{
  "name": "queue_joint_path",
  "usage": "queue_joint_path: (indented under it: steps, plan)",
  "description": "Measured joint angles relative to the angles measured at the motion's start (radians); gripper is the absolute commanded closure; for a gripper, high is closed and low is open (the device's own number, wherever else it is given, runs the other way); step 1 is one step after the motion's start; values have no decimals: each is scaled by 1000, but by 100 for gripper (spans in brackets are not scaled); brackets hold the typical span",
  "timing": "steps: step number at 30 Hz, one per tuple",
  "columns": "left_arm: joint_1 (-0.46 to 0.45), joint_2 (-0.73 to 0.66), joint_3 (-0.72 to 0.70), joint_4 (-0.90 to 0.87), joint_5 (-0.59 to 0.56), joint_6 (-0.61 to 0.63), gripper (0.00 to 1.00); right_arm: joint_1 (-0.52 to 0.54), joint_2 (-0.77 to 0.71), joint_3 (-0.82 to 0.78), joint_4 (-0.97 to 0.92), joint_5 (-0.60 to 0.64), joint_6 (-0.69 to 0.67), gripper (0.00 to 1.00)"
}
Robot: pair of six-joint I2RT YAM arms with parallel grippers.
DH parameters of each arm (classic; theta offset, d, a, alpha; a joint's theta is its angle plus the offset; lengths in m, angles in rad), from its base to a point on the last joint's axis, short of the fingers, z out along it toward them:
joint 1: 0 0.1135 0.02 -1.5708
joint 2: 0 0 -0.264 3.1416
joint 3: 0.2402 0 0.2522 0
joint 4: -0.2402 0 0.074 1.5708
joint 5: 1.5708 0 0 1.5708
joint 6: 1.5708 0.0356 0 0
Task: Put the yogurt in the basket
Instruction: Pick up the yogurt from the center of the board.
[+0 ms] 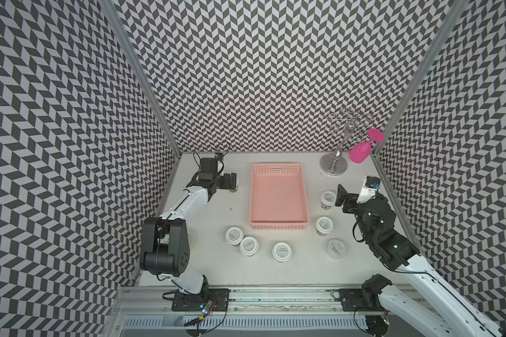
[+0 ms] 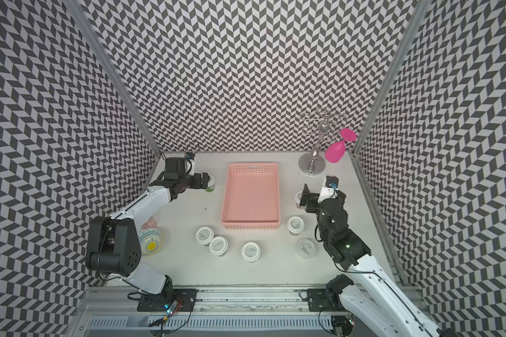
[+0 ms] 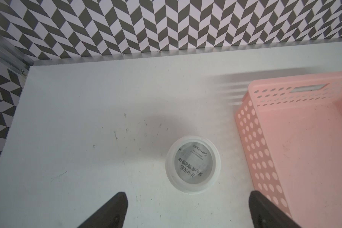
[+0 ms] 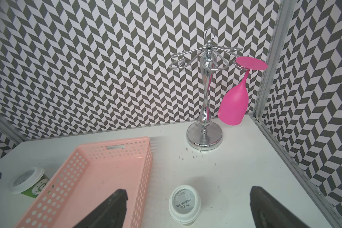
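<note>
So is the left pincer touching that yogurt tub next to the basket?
Apart. The left wrist view shows the left pincer open, with bare table between each fingertip and the yogurt tub just ahead of them.

The scene is lit evenly from above. Soft, pale shadows are thrown on the white surface (image 1: 246, 271). In the left wrist view faint grey stripes are seen beside the basket (image 3: 284, 148). Bright reflections are carried by the chrome stand (image 4: 204, 110). The wall pattern (image 1: 260, 73) is stretched toward the edges in both top views.
</note>
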Motion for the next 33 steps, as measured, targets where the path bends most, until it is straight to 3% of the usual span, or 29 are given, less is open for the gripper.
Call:
queue_joint_path:
  steps: [19,33]
  plan:
    - [-21,264,254,-187,-32,-36,0,0,-31,-17,6,31,-6,0]
    - [-34,315,304,-245,-19,-33,7,0,-29,-17,9,31,-6,0]
